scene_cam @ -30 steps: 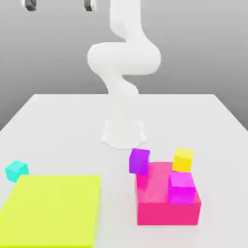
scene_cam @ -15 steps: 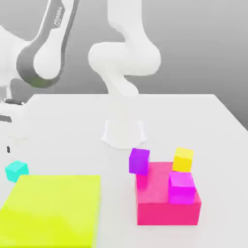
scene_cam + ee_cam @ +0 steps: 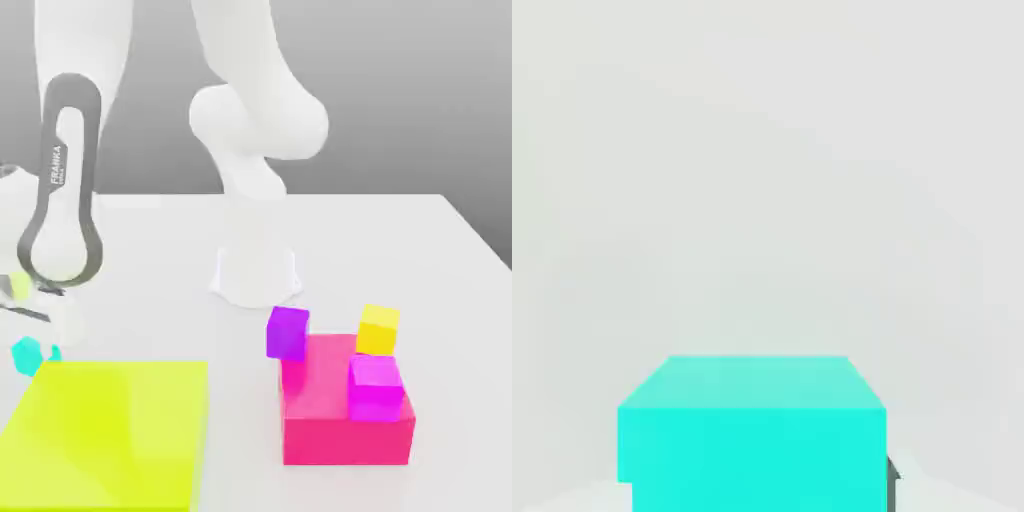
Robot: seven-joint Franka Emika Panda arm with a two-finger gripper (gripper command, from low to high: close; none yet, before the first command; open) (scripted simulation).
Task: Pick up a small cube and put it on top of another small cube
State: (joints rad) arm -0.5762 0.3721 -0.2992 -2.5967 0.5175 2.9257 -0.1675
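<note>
The table (image 3: 400, 230) carries one arm (image 3: 65, 190), bent low toward the exterior view's left. One flat yellow-green block (image 3: 110, 435) lies at the near left edge. One pink block (image 3: 340, 425) sits well apart to the right and serves as a platform — a magenta cube (image 3: 376, 385) rests on it, and a purple cube (image 3: 288, 332) and a yellow cube (image 3: 379, 328) perch at its far edge. One cyan cube (image 3: 27, 353), the smallest item, stands on the table just beyond the yellow-green block's far left corner. The gripper (image 3: 45, 330) is down over it, evidently for the pick. In the hand view the cyan cube (image 3: 752, 435) sits close between the fingers — judged clamped on the cube, not yet lifted.
</note>
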